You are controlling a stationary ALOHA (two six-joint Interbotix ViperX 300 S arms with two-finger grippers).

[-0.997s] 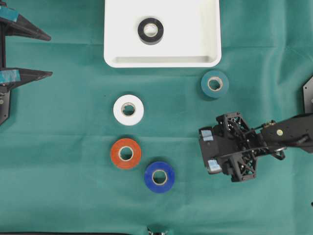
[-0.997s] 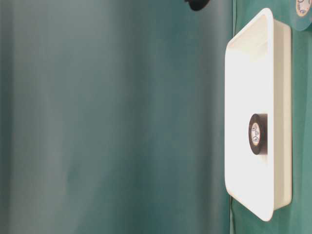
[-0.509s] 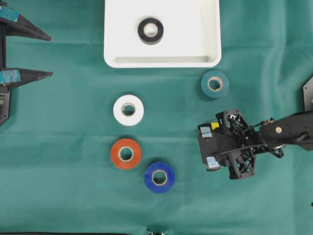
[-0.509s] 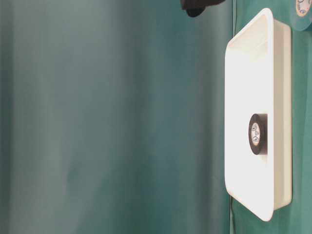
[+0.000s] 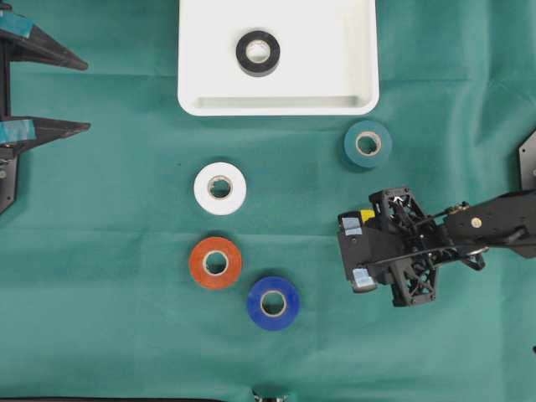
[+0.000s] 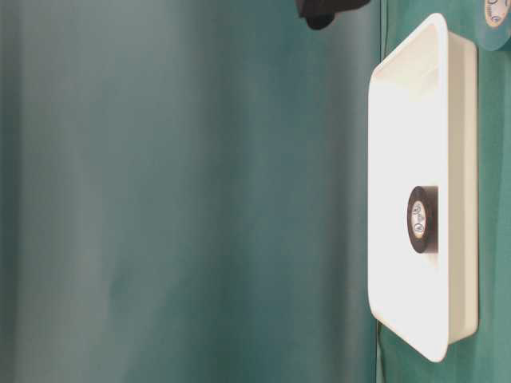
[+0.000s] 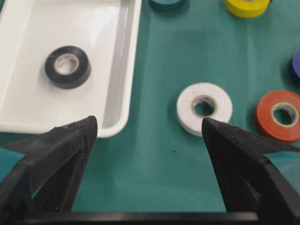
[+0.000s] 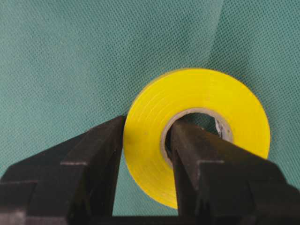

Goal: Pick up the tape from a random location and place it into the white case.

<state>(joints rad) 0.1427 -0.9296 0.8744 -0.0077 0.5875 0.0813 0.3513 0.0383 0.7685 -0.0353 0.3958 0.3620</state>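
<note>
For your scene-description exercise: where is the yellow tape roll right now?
In the right wrist view, the yellow tape roll sits clamped in the right hand, one finger inside its core; overhead, that hand lies right of the blue roll.

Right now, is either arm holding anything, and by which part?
The right gripper grips the yellow tape roll by its wall: one of the jaws in the centre hole, the other on the outer edge. The left gripper is open and empty.

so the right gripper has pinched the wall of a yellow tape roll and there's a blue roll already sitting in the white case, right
Not quite: the roll lying in the white case is the black tape roll, as the overhead view shows. The blue roll lies out on the cloth. The rest holds: the right gripper pinches the wall of the yellow tape roll.
</note>
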